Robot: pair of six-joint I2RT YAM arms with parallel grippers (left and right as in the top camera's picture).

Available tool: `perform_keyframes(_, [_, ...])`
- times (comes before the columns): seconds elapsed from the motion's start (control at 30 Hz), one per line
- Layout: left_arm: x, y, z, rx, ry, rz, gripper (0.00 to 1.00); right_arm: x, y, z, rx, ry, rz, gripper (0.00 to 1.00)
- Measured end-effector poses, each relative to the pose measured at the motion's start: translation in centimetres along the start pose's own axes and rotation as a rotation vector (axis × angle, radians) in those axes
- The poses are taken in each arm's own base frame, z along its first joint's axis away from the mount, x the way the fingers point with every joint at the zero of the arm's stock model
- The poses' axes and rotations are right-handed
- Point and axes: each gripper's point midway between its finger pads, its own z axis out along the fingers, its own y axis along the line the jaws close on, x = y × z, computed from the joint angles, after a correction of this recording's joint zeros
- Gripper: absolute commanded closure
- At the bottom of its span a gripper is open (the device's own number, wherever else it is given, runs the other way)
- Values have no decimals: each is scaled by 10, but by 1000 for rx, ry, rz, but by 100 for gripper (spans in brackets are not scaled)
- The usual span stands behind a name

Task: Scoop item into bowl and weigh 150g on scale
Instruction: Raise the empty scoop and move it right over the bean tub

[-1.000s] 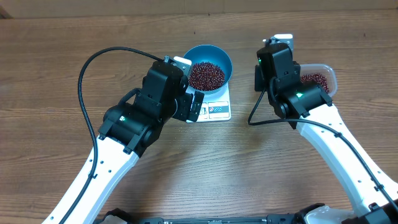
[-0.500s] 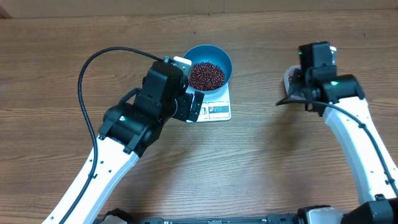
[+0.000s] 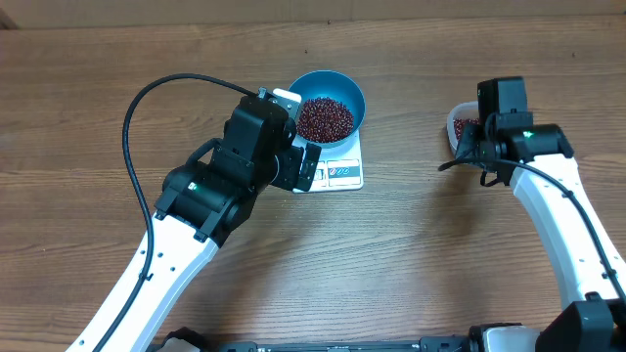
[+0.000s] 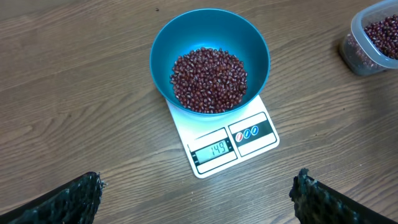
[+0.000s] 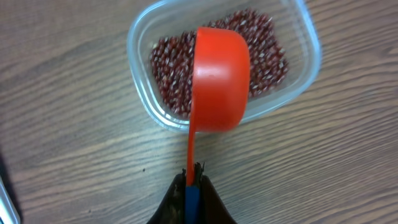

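The blue bowl (image 4: 210, 37) stands on the white scale (image 4: 249, 149) and holds a heap of dark red beans (image 4: 208, 79); the display (image 4: 213, 150) reads 149. My left gripper (image 4: 198, 196) hovers open in front of the scale, nothing between its fingers (image 4: 81, 196). My right gripper (image 5: 191, 180) is shut on the thin handle of an orange scoop (image 5: 219, 78). The scoop's cup hangs over the clear tub (image 5: 140, 37) with more beans (image 5: 171, 62) in it, and its inside does not show. In the overhead view the bowl (image 3: 344, 90) is at centre back.
The clear tub (image 3: 456, 121) sits on the wooden table at the right, mostly under my right wrist. It also shows at the top right of the left wrist view, tub (image 4: 357, 46). A black cable (image 3: 137, 117) loops left of my left arm.
My right arm swung right, away from the bowl, and now holds the scoop over the tub. The left arm, bowl and scale have not moved.
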Motion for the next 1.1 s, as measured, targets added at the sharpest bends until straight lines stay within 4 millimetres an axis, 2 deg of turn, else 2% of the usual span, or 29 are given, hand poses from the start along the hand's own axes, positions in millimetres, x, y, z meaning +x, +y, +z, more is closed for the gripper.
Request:
perform_keyframes(0.37, [0,0,0,0,0,0,0,22,5,25,-27,22,-11,96])
perform_keyframes(0.5, [0,0,0,0,0,0,0,21,7,32,-36,-1,-16,96])
perform_keyframes(0.73, [0,0,0,0,0,0,0,-1,14,32,-69,-93,-20,96])
perform_keyframes(0.87, [0,0,0,0,0,0,0,0,5,40,-51,-74,-4,96])
perform_keyframes(1.0, [0,0,0,0,0,0,0,5,-5,56,-26,-33,11,96])
perform_keyframes(1.1, [0,0,0,0,0,0,0,6,-6,65,-32,-17,22,96])
